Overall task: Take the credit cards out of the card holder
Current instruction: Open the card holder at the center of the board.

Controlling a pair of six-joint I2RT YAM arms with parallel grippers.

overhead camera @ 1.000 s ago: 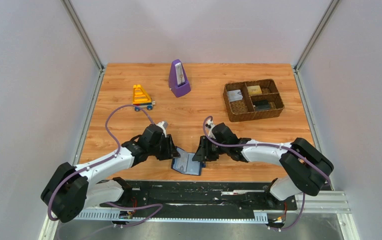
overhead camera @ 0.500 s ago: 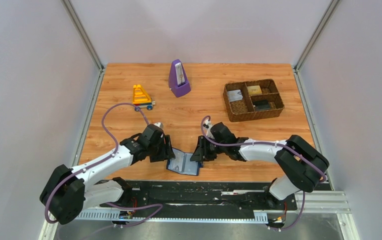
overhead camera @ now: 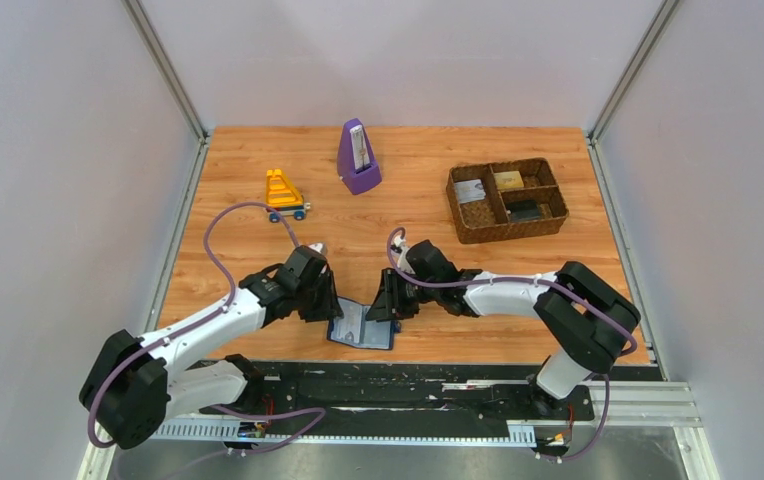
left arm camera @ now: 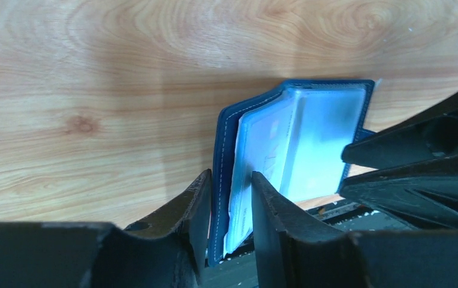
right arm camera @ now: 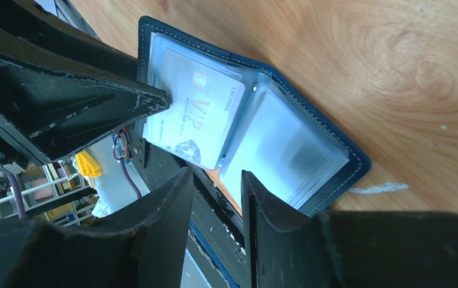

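Note:
The card holder (overhead camera: 361, 326) lies open at the table's near edge, dark blue cover down, clear sleeve pages up. My left gripper (overhead camera: 330, 305) is at its left side. In the left wrist view that gripper (left arm camera: 229, 180) is part open around the holder's (left arm camera: 298, 138) left edge. A pale grey credit card (right arm camera: 193, 114) printed "VIP" sits inside the left sleeve. My right gripper (overhead camera: 383, 303) is over the right half. In its own view the right gripper (right arm camera: 214, 177) stands part open at the holder's near edge, and one finger (right arm camera: 262, 204) lies against the right pages. A dark credit card (overhead camera: 524, 210) lies in the basket.
A brown woven basket (overhead camera: 506, 229) at the back right also holds a whitish card (overhead camera: 471, 190) and a gold-tan card (overhead camera: 508, 180). A purple metronome (overhead camera: 357, 157) and a yellow toy (overhead camera: 283, 193) stand at the back. The black rail runs just below the holder.
The holder and both grippers have shifted a little to the left. My left gripper closed a little around the holder's left half. The right gripper followed leftward.

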